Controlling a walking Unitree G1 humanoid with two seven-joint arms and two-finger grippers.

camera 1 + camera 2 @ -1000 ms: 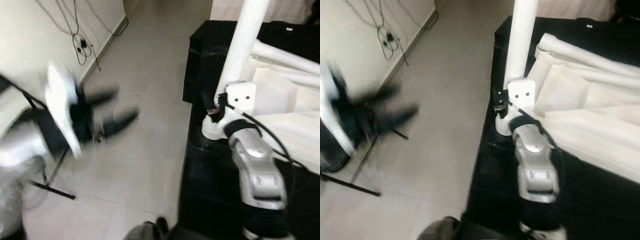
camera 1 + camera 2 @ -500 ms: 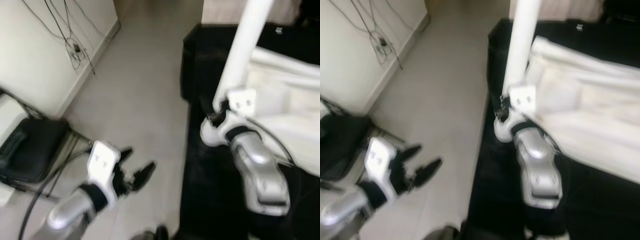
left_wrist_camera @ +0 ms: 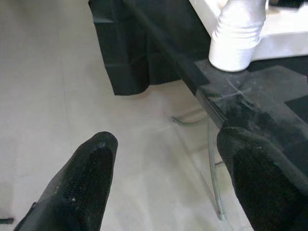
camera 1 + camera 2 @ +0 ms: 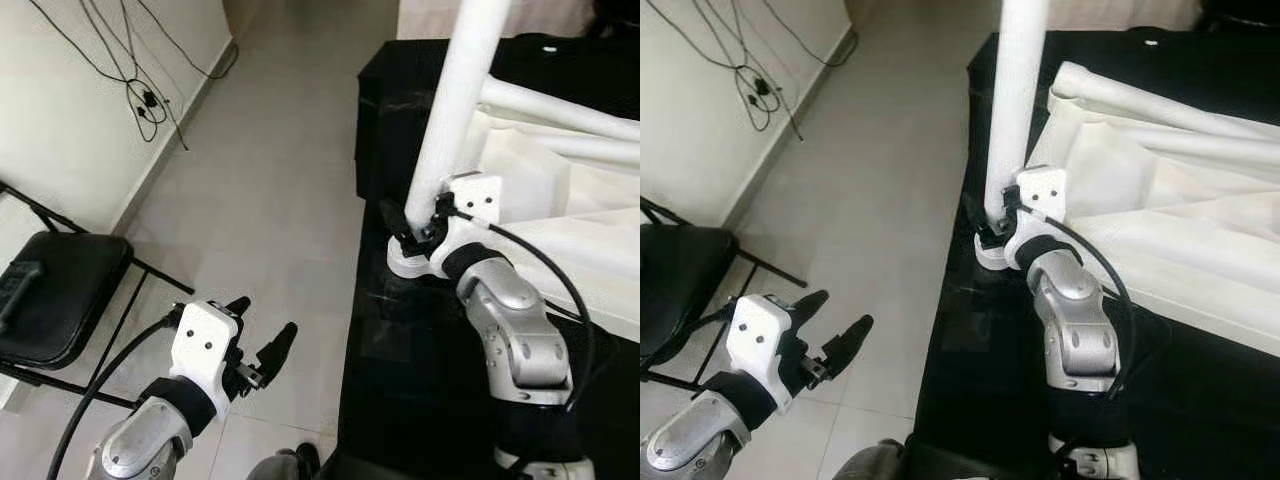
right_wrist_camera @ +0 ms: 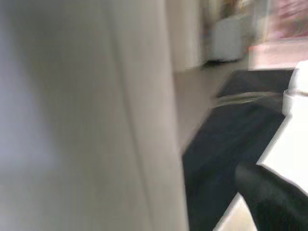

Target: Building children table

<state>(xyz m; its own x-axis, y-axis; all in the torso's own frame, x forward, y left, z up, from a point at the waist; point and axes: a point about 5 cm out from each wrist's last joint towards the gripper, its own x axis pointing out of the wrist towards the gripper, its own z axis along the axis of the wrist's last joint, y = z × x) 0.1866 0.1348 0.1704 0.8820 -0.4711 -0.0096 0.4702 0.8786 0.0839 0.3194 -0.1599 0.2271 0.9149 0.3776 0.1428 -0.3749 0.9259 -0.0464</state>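
Observation:
A thick white table leg (image 4: 455, 110) stands upright on a black-covered table (image 4: 400, 330), its round white foot (image 3: 238, 41) near the table's left edge. My right gripper (image 4: 412, 226) is open around the leg just above the foot; the right wrist view has the leg (image 5: 86, 115) close beside one black finger (image 5: 269, 202). More white tubes and panels (image 4: 590, 230) of the children's table lie to the right of the leg. My left gripper (image 4: 264, 318) hangs open and holds nothing, low over the floor, left of the table edge.
A black chair (image 4: 50, 290) stands at the left by the wall, with cables (image 4: 140, 95) hanging above the skirting. Pale tiled floor (image 4: 270, 190) runs between wall and table. The table's black cloth (image 3: 125, 57) drops partway to the floor.
My left arm has swung down from high on the left to low over the floor, fingers still apart. The right gripper has stayed at the leg. The camera has shifted a little.

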